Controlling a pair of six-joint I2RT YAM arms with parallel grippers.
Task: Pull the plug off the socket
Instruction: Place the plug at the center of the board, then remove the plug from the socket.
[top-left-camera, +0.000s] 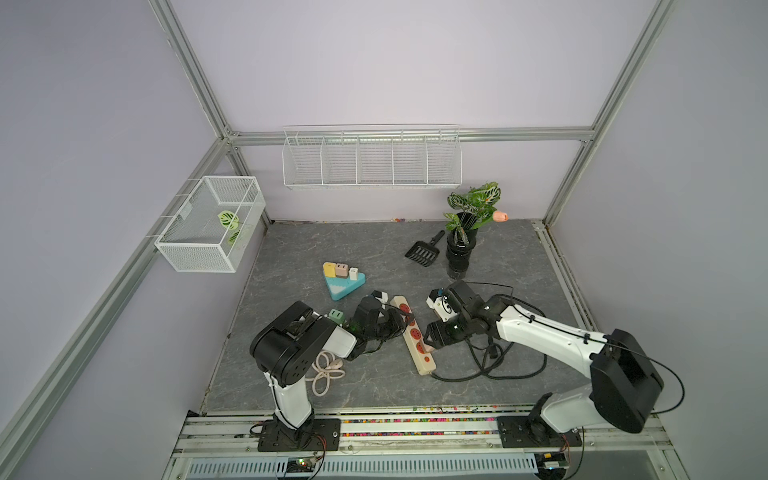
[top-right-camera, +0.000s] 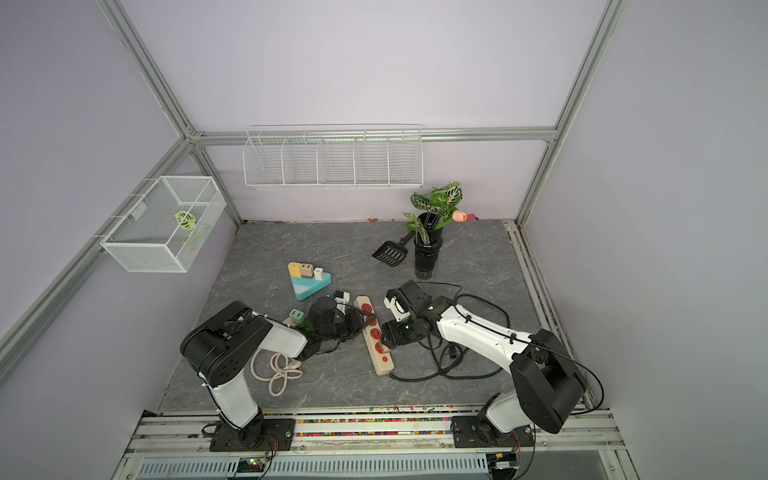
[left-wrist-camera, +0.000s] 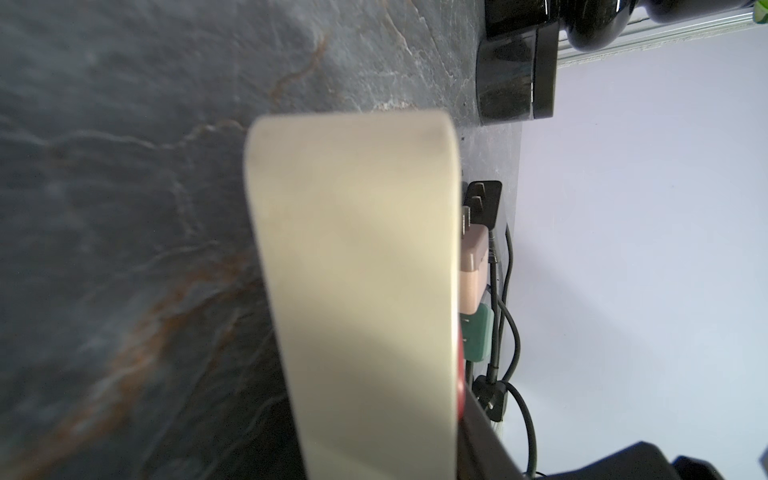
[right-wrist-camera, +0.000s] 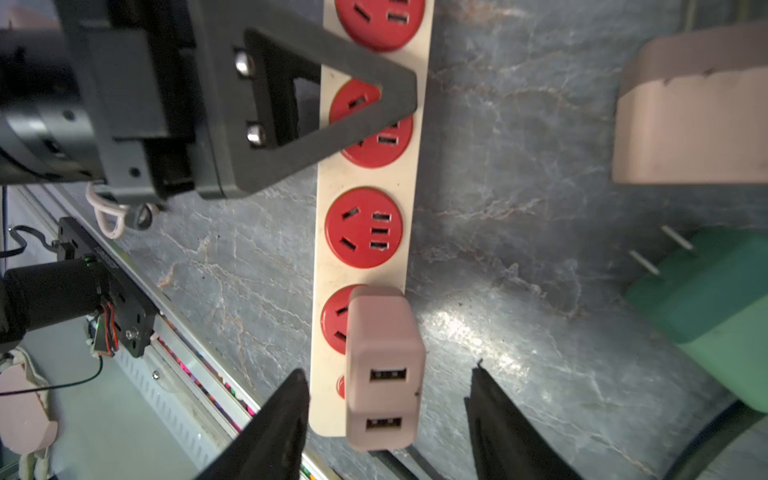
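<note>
A cream power strip (top-left-camera: 415, 337) with red sockets (right-wrist-camera: 363, 227) lies on the grey table in both top views. A pink plug (right-wrist-camera: 382, 365) with two USB ports stands over the socket nearest the strip's front end. Its prongs are hidden. My right gripper (right-wrist-camera: 390, 370) is open, one finger on each side of the plug with a gap to both. My left gripper (top-left-camera: 405, 319) is closed on the strip. One of its fingers (right-wrist-camera: 332, 54) lies across the strip's top, further back. In the left wrist view the strip's side (left-wrist-camera: 353, 270) fills the middle.
A loose pink adapter (right-wrist-camera: 690, 116) and a green one (right-wrist-camera: 715, 291) lie right of the strip. A black cable (top-left-camera: 490, 368) coils under the right arm. Further off are a blue triangular stand (top-left-camera: 345, 286), a black scoop (top-left-camera: 422, 251), a vase (top-left-camera: 459, 251) and a cream cord (top-left-camera: 326, 372).
</note>
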